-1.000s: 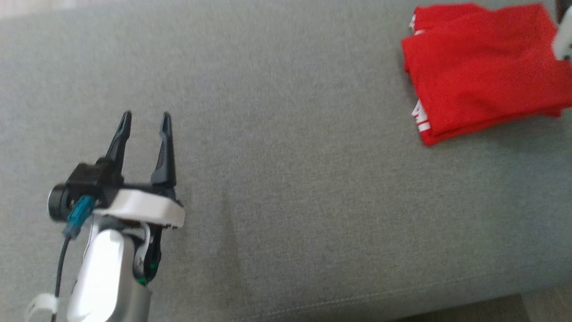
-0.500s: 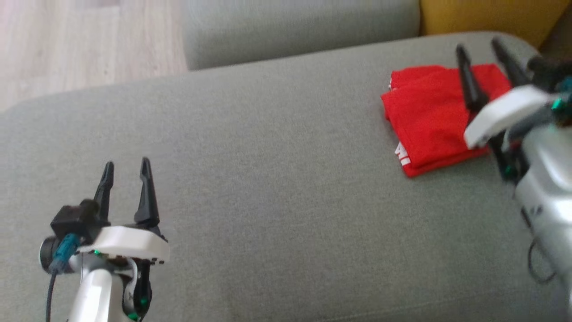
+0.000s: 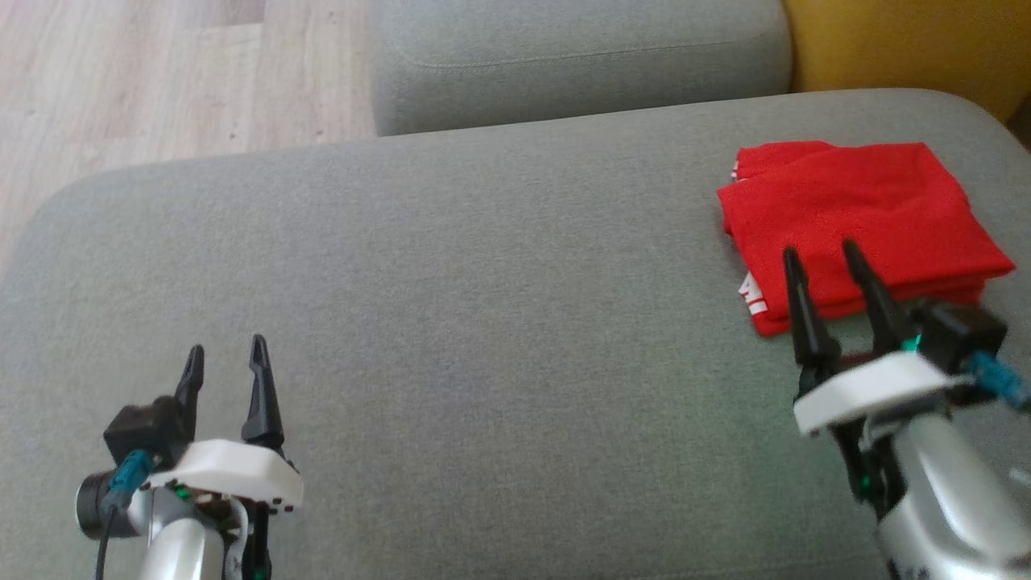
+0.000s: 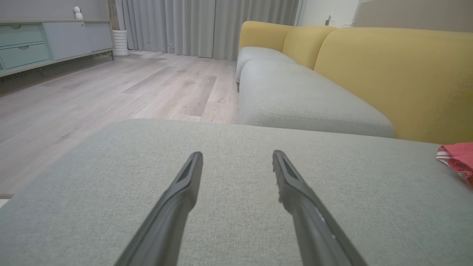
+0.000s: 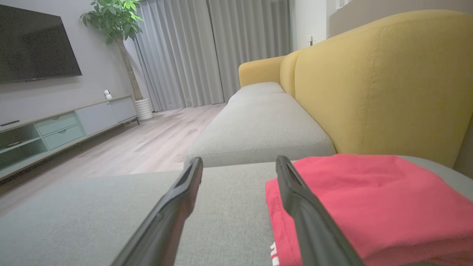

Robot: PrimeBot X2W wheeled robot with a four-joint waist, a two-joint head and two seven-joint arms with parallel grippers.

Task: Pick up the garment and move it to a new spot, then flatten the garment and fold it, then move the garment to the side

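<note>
- The left gripper (image 3: 226, 346) has its two long dark fingers spread wide with nothing between them, and it hangs over a bare stretch of the broad grey fabric seat cushion (image 3: 499, 282).
- The right gripper (image 3: 819, 248) is also spread wide and holds nothing.
- In the right wrist view, the right gripper's left finger lies over grey fabric. Its right finger lies over the near left corner of the folded red cloth garment (image 3: 862, 209).
- I cannot tell whether that finger touches the cloth.
- The garment lies flat on the cushion as a neat rectangular stack, just ahead of the right gripper and slightly to its right.
- White lettering shows on the folded edge nearest that gripper.
- From the left gripper the garment is well apart, far off to its right and a little ahead.
- Ahead of both grippers, past the cushion's far edge, is a second grey seat cushion (image 3: 580, 56).
- To the right of that is the mustard-yellow padded backrest (image 3: 910, 40), just behind the garment.
- Ahead and to the left of the left gripper is pale wood-plank floor (image 3: 161, 72).
- Far beyond it are a long low sideboard with green drawers (image 4: 26, 48) and grey pleated curtains (image 4: 207, 26).
</note>
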